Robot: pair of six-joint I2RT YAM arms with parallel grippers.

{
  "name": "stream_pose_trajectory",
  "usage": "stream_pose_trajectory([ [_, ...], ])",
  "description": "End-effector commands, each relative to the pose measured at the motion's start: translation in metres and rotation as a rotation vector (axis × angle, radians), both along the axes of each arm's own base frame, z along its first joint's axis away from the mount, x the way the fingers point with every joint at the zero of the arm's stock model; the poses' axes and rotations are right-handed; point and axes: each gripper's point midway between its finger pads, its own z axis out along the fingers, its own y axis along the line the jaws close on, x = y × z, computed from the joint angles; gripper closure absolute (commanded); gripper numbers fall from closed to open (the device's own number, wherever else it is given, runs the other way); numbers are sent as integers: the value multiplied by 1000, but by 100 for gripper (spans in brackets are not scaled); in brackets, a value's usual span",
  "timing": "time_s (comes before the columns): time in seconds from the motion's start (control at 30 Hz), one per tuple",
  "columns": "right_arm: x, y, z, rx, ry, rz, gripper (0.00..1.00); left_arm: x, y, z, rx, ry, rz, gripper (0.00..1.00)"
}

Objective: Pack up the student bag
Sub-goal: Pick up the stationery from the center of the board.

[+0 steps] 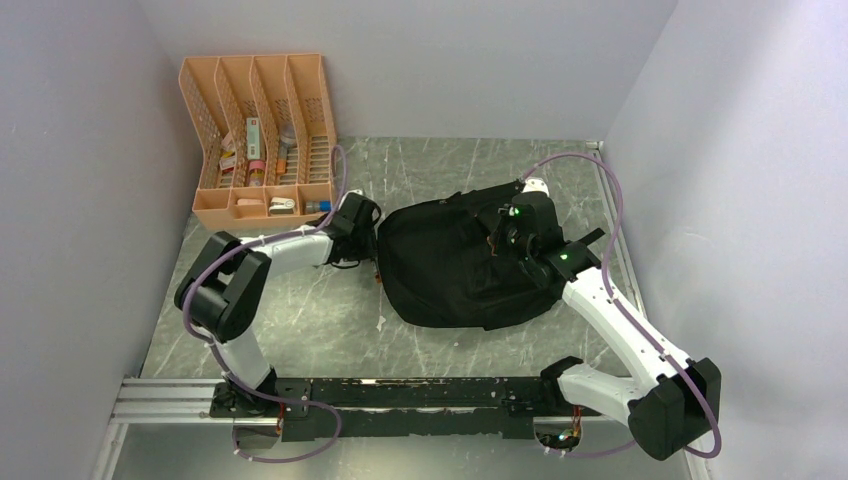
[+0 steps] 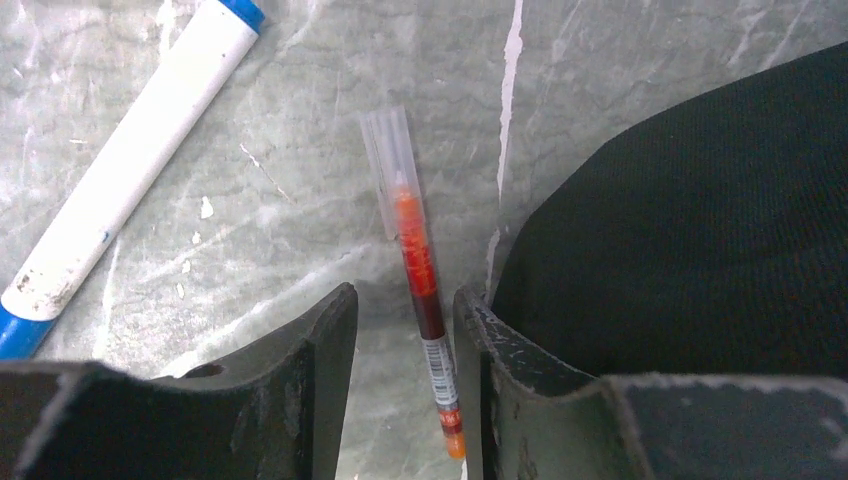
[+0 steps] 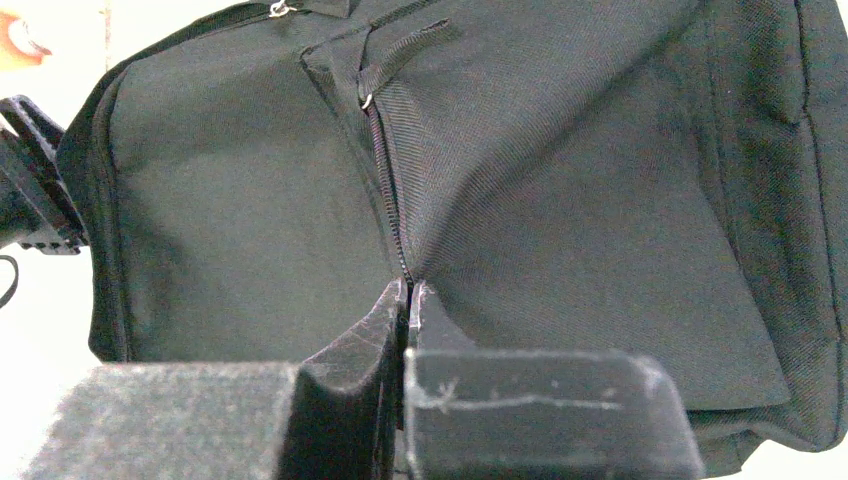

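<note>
The student bag (image 1: 450,265) lies flat in the middle of the tabletop (image 1: 320,320), between the two arms, with the orange organiser (image 1: 260,140) well apart at the far left corner. The right claw (image 3: 408,290) is on top of the bag, its fingers pressed together and pinching a raised fold of black fabric at the zipper line. The left claw (image 2: 405,293) is down at the bag's left edge, spread with a red pen (image 2: 418,280) lying between its fingers on the tabletop just beside the bag, while a white marker (image 2: 130,160) with blue ends lies further off.
</note>
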Motion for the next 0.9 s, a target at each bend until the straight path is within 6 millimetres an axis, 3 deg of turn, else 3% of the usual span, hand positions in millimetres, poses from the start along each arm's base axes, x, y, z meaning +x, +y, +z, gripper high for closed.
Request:
stream_pose_trajectory([
  [0.0,0,-2,-2,-9,-7,-4,100,13,3,3,58,-10,-3,56],
  [0.23,2,-1,0,-13,-8,3,100,15,8,-2,107,9,-6,57],
  [0.87,0,-3,3,-14,-14,-4,100,5,-4,-17,138,48,-49,61],
])
